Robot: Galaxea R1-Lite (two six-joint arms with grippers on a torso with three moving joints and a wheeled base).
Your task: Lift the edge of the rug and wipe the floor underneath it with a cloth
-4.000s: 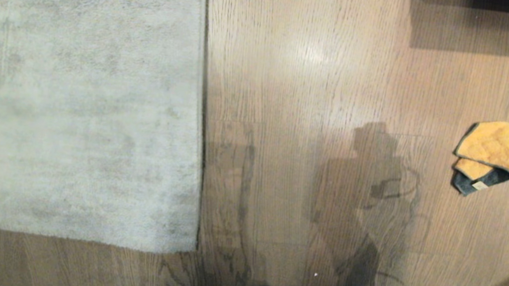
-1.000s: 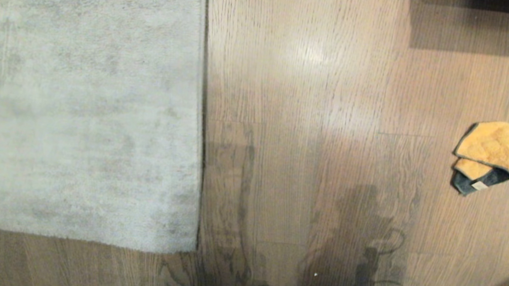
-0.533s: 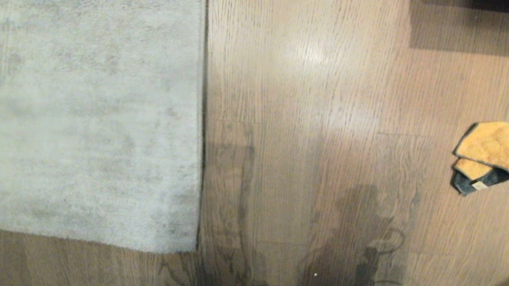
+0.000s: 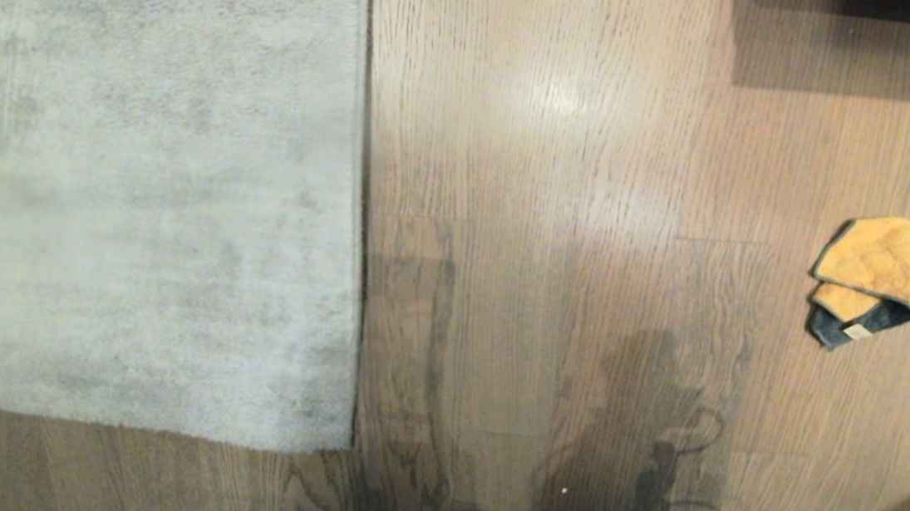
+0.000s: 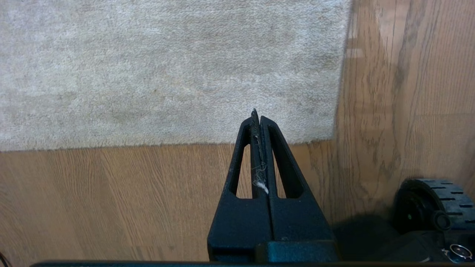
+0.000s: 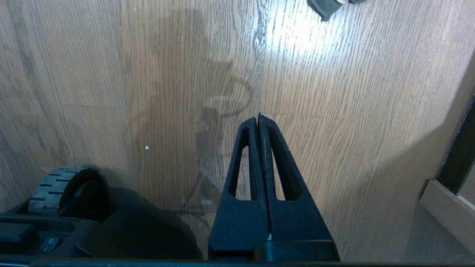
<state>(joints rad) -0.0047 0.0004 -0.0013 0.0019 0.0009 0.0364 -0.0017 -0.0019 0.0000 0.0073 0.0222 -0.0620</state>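
The pale grey-beige rug (image 4: pixel 137 175) lies flat on the left of the head view; its rug edge (image 4: pixel 360 196) runs straight down to a near corner (image 4: pixel 345 445). Brown wood-grain floor (image 4: pixel 559 215) fills the rest. The orange-tan cloth (image 4: pixel 870 275) with dark grey trim lies folded on the floor at the right. Neither arm shows in the head view. My left gripper (image 5: pixel 256 113) hangs shut and empty above the floor near the rug corner (image 5: pixel 330 133). My right gripper (image 6: pixel 258 116) hangs shut and empty over bare floor (image 6: pixel 334 92), the cloth's grey corner (image 6: pixel 324 6) far beyond it.
A dark shadowed block (image 4: pixel 868 45) sits at the far right. A pale furniture edge (image 6: pixel 445 211) stands low at the right side. My base wheels (image 5: pixel 434 200) (image 6: pixel 61 189) rest on the floor close beneath the grippers. A shadow with cable loops (image 4: pixel 654 442) falls on the planks.
The shadow on the floor has shrunk back toward the near side since the oldest frame, and a dark shape at the right border is gone. Rug and cloth have not moved.
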